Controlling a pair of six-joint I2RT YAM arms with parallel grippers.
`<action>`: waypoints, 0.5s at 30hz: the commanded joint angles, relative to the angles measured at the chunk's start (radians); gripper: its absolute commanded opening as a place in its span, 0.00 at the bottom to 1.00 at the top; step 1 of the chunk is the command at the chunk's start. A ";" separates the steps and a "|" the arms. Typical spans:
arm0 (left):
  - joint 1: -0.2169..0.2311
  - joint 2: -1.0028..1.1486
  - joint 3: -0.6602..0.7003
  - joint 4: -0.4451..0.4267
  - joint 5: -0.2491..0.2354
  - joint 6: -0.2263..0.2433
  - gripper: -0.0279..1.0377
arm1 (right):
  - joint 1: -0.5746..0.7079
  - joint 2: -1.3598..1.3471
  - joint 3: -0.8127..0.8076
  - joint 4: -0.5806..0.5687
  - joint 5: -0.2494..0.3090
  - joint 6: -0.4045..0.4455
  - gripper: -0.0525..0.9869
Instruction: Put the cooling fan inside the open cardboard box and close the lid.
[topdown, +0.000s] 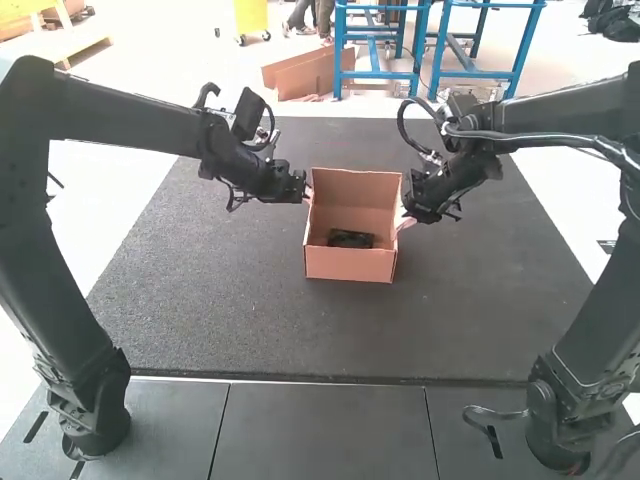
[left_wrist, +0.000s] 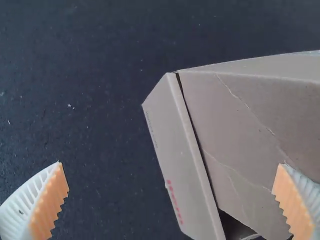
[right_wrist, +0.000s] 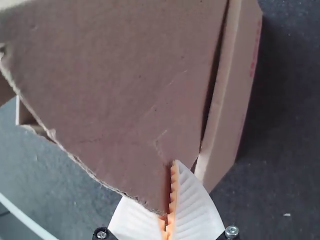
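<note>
We see the cooling fan (topdown: 351, 238) as a dark shape already lying on the floor of the open cardboard box (topdown: 350, 262), which sits at the centre of the high view on the black mat (topdown: 200, 270). The fan's long axis seems to run across the frame, though it is too small for us to be sure. The lid panel (topdown: 356, 186) stands upright along the box's far edge, so in our judgement only the closing is left.

That move turns on the lid and its side flaps. Both grippers sit level with the box's upper rim, one on either side, and both are close. The right gripper (topdown: 408, 213) is the one touching cardboard. In its wrist view the ribbed white fingers (right_wrist: 192, 210) are pressed together on the edge of a brown flap (right_wrist: 125, 85), so we take it to be pinching the flap on the right side of the box.

The left gripper (topdown: 300, 187) hovers just beside the upper left corner of the box. Its orange pads (left_wrist: 47, 200) are spread wide, the corner flap (left_wrist: 172, 165) lies between them, and we see neither pad touching it.
</note>
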 joint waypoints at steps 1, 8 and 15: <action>-0.008 -0.037 0.000 -0.003 0.005 0.016 0.94 | 0.012 -0.025 -0.006 -0.004 0.004 -0.005 0.07; -0.010 -0.028 -0.003 -0.060 -0.001 0.051 0.94 | 0.004 -0.025 0.051 -0.075 -0.002 0.004 0.92; 0.024 -0.022 0.002 -0.048 -0.237 0.076 0.94 | -0.008 -0.051 0.094 -0.224 -0.050 -0.084 0.94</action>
